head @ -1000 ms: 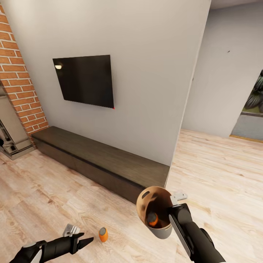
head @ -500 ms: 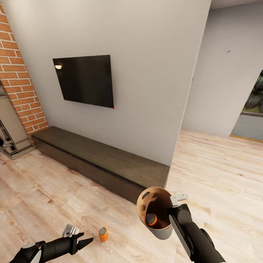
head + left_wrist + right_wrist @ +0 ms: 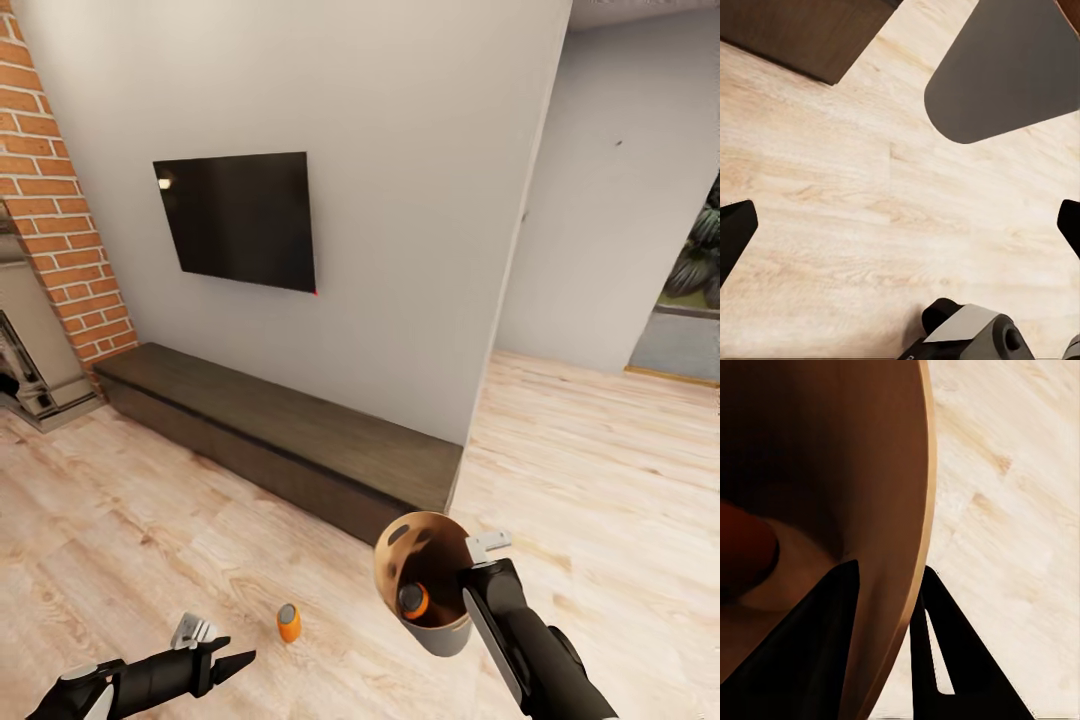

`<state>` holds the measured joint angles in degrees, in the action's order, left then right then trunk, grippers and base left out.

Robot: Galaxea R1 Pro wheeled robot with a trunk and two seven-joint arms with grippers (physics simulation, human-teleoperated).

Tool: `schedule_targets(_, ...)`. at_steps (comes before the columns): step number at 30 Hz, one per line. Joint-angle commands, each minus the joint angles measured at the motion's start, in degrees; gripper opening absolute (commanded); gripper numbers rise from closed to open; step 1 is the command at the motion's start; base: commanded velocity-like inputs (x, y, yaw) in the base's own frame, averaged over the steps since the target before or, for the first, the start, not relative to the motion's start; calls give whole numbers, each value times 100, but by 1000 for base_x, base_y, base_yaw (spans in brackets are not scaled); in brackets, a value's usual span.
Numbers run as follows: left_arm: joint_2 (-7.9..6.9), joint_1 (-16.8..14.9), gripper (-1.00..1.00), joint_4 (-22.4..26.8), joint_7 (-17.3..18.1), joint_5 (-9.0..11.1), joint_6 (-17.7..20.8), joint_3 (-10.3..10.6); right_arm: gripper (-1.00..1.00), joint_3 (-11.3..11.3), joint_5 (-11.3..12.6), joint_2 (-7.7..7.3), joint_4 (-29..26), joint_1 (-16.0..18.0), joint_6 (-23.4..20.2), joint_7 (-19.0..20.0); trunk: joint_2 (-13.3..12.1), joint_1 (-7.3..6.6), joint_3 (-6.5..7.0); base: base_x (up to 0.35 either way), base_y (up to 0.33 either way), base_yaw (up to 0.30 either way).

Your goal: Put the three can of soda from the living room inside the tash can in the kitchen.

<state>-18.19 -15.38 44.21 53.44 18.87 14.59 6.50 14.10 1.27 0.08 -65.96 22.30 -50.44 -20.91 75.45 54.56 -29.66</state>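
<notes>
Soda can [image 3: 289, 623] on the floor: it stands upright on the light wood planks [image 3: 620, 470], near the robot, just beyond and right of the left gripper [image 3: 236, 660] and left of the bin. It is apart from the gripper, not touching it.

Handling, as judged: a small rigid metal cylinder, light, with a smooth side wall that may slip or tip if nudged. Take hold across the middle of the body, fingers on opposite sides, approaching level so the can is not knocked over.

Left gripper: jaws spread wide, empty; the left wrist view has its two finger tips at opposite edges with bare floor between.

Bin [image 3: 425, 580]: held off the floor by the right gripper [image 3: 892, 652], which is clamped on the rim, one finger [image 3: 810, 652] inside the wall and one outside. A thin tapered wall is likely to flex; keep the mouth up.

Contents: one orange can [image 3: 413, 600] lies at the bottom of the tan interior. Whether another can sits below it cannot be told.

Far side: a long low dark bench [image 3: 290, 440] under a wall TV [image 3: 240, 220].
</notes>
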Motion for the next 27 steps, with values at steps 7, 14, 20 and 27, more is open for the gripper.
schedule_targets(7,0,0,100,0,0,3,0,0,-100,-3,-92,0,-5,2,-9,8,1,0,1,-47,10,-159)
schedule_targets(14,0,-1,100,-5,4,3,0,0,-100,-4,-92,0,-5,2,-9,8,1,0,8,88,141,-270)
schedule_targets(20,0,0,100,-8,8,-1,0,0,-100,-4,-92,0,-5,2,-9,8,1,0,23,41,235,-293)
schedule_targets(27,0,0,100,-9,9,2,0,0,-100,-4,-92,0,-5,2,-5,8,1,0,39,-5,256,-266)
